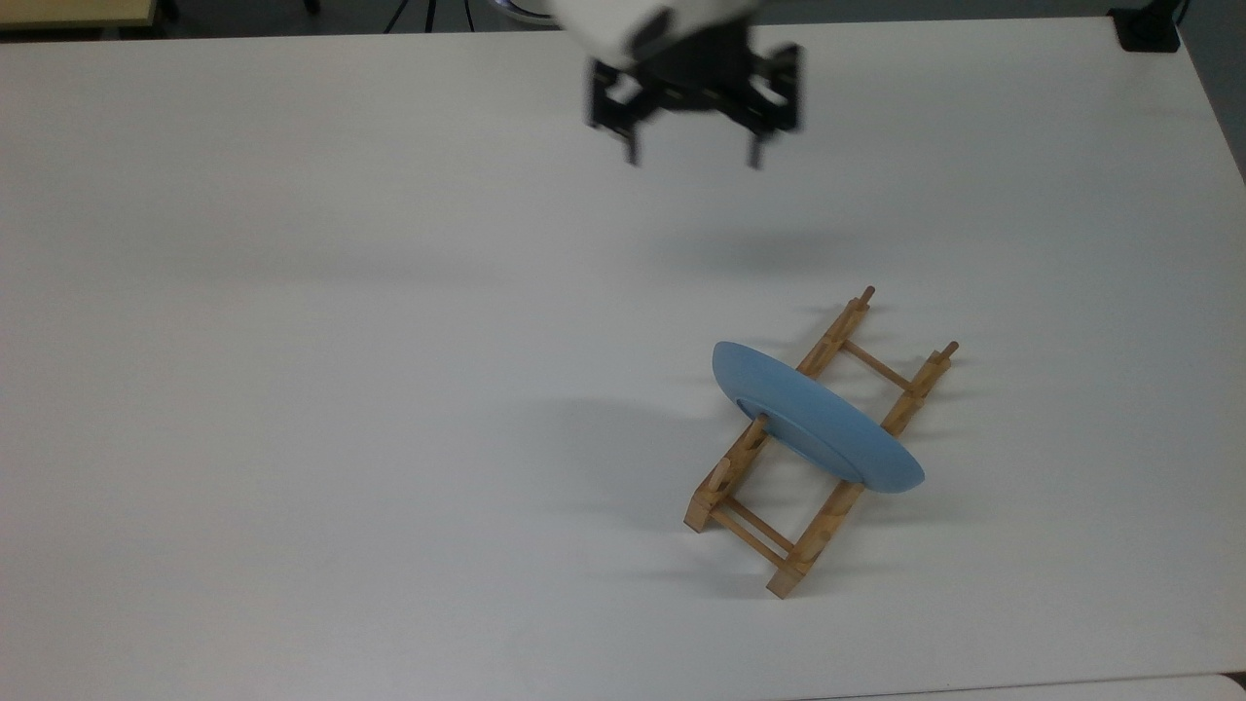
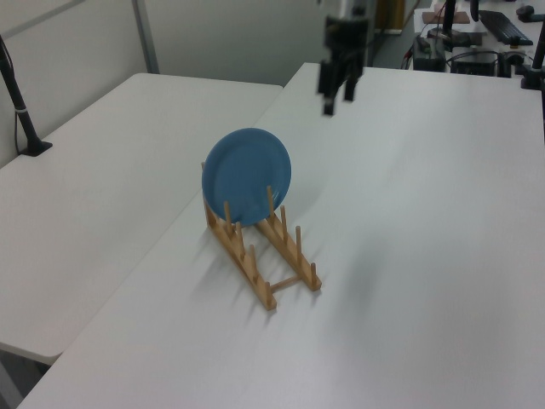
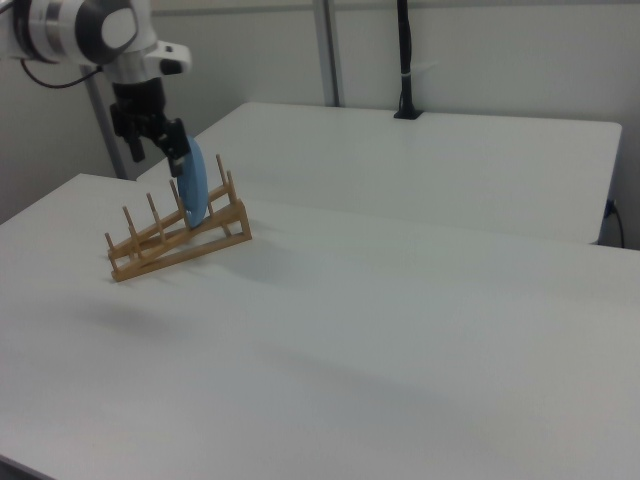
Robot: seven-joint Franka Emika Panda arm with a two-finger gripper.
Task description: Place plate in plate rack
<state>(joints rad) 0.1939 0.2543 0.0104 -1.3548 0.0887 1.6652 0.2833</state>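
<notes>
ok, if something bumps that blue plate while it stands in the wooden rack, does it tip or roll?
The round light-blue plate stands on edge, leaning between upright pegs of the light-brown wooden rack, so it probably won't roll. A push along the rails might rock it against the pegs. It looks rigid, glossy, likely slippery. The open gripper hangs clear of it.

You have a white table (image 1: 292, 389) underneath, a second white table (image 2: 94, 162) beside it, and a black pole (image 3: 403, 60) behind.

Plate (image 1: 823, 424): smooth blue, looks glazed, slight sheen. Plate rack (image 1: 816, 531): light bare wood, matt. Table (image 1: 292, 389): white, smooth, matt. Gripper (image 1: 693, 156): black, plastic-looking.
</notes>
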